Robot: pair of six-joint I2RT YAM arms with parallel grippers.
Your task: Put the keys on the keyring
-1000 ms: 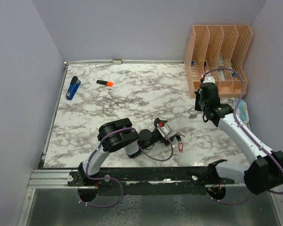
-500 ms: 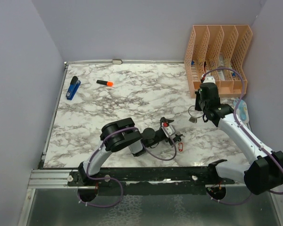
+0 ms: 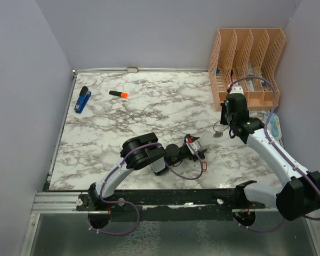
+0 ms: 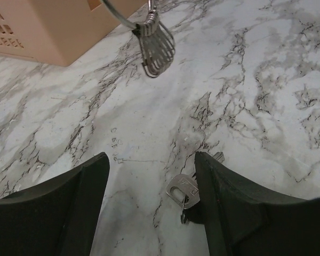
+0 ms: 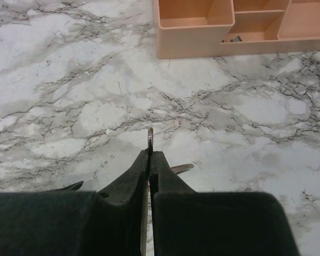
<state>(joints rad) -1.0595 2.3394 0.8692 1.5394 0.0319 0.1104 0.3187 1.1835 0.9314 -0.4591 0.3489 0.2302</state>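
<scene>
Silver wire keyring (image 4: 117, 13), thin, cut off by the top edge of the left wrist view; only its lower arc shows, with a bunch of small silver keys (image 4: 156, 49) dangling from it, clear of the white marble-pattern table (image 4: 266, 80). Right gripper (image 5: 150, 156) is pinched tight on the ring. Its own camera shows just a sliver of metal edge above the closed fingertips, the rest hidden behind the black fingers, with one key tip poking out to the right. From above, the ring shows as a thin open loop at that gripper, the keys as a small grey shape below it, near the front corner of the peach slotted plastic file organizer (image 3: 246, 63). Left gripper (image 4: 150, 160) is spread wide, low over the table, holding nothing. A loose silver key (image 4: 182, 191) lies flat just inside its right finger (image 4: 229, 208), lower part hidden by that finger; a dark bit below it is too small to identify. In the top view the gripper covers this key. The red rectangular plastic tag (image 3: 204, 166) lies just beside the gripper on the near side; whether a key is attached cannot be made out. Against half a second ago, the left arm has reached further right, toward the hanging ring. Right arm and tag sit about where they were. The ring then read as an open loop and still does. Orange-capped black marker (image 3: 118, 94), far left, is unmoved.
</scene>
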